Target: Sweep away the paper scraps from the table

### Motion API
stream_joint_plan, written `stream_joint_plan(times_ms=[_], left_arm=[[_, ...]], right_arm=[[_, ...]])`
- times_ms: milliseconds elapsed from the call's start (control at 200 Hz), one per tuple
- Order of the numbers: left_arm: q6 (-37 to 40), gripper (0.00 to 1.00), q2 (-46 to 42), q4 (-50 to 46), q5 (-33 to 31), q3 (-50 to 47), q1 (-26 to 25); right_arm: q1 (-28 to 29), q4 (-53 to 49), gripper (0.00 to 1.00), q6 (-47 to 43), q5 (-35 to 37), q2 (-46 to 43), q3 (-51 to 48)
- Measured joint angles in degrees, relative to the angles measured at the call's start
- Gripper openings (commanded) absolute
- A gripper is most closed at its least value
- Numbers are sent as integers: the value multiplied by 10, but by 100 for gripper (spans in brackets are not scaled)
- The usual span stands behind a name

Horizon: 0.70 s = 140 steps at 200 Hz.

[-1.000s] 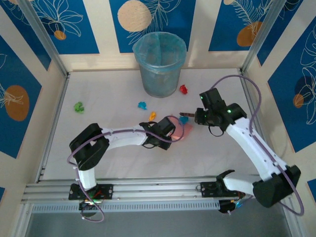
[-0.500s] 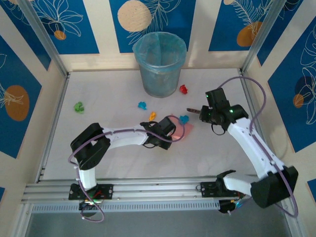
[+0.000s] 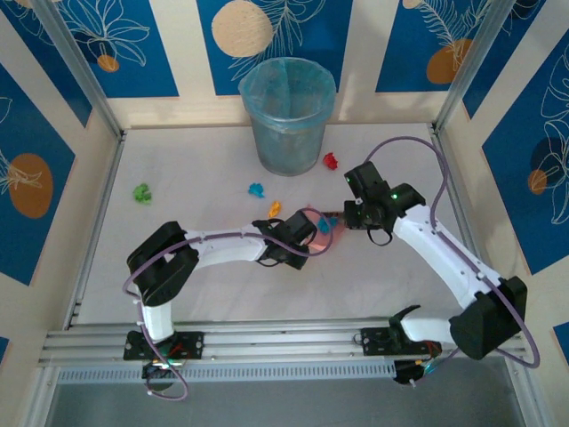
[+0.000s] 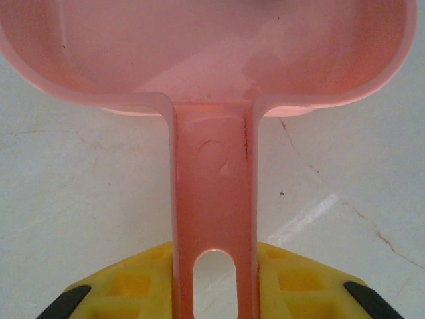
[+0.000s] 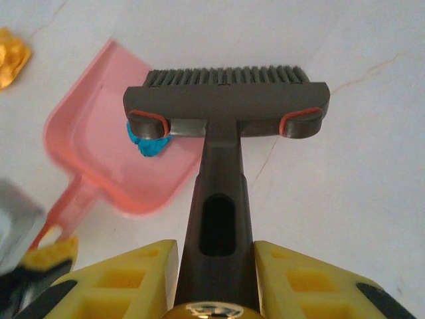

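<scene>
A cyan scrap [image 5: 147, 143] sits on the pink dustpan [image 5: 113, 153], pressed against the left end of the brush [image 5: 226, 100] head. The rest of the paper scraps lie loose on the white counter [image 3: 204, 160]. An orange scrap [image 3: 275, 210] is just beside the pan's far corner, and a second cyan scrap [image 3: 257, 189] is a little beyond it. A red scrap [image 3: 331, 161] lies near the foot of the blue bin [image 3: 287, 116], and a green scrap [image 3: 142, 191] is well apart at the left.

The left fingers [image 4: 139, 279] are clamped narrow on the dustpan's handle and hold the pan flat on the counter. The right fingers [image 5: 126, 272] are closed tight round the brush's dark handle, with the bristles down at the pan's mouth.

The step in hand looks like sweeping this one scrap into the pan, and most of the job is not yet done. The next move probably calls for a short drag of the bristles toward the pan's back wall while the pan stays pressed down. After that, the brush has to go to the orange scrap close by.
</scene>
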Motion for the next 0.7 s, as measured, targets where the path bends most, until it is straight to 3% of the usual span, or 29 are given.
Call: stream_joint_plan(times_ms=[315, 540, 700], left_arm=[[0, 0, 2, -2, 0, 1, 0], [0, 0, 3, -2, 0, 2, 0], [0, 0, 3, -2, 0, 2, 0]], right_arm=[[-3, -53, 0, 19, -25, -89, 23], [-109, 49, 0, 44, -43, -73, 38], [-199, 144, 0, 76, -62, 12, 57]])
